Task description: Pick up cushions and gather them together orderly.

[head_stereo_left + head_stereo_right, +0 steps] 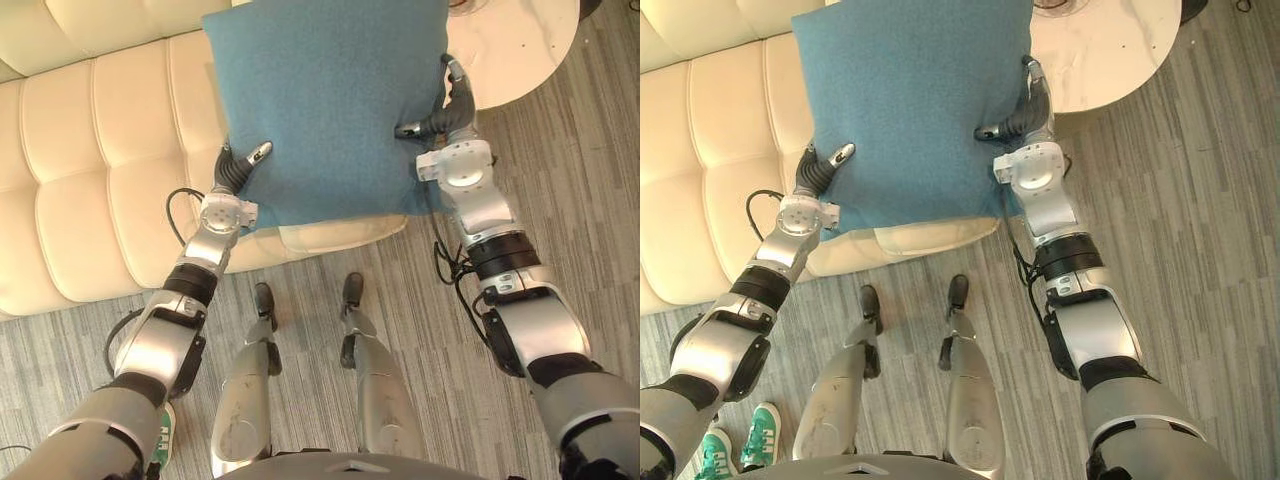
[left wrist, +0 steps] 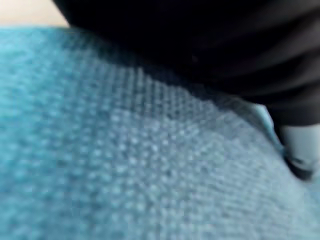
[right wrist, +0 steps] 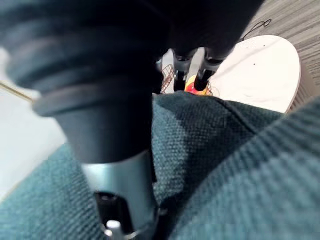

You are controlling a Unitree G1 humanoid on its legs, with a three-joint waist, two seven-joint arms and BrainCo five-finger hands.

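Cream tufted sofa [image 1: 90, 180] is filling the left and far side. Grey plank floor [image 1: 580, 180] is running off to the right, with a round white table [image 1: 520, 50] at far right.

Blue cushion [image 1: 330, 100] is hanging face-up over the sofa's near edge, carried between both hands.
- Left hand [image 1: 236, 170] is gripping the near-left edge, thumb lying on the top face, fingers going underneath out of sight.
- Right hand [image 1: 450, 110] is pinching the right edge, thumb pressing into the face and one finger pointing up along the side. The right wrist view is showing cloth bunching beside it.

Step in hand, as I am reading it: carrying the cushion to its gathering spot. Doing it well:
- Both grips should be pulling evenly, so the cushion is travelling level.
- The right edge is passing near the table, so it is needing room there.
- The soft filling is likely sagging between the hands, so the move should be going slowly.
- The cushion should be landing square on the sofa, with both hands loosening together.
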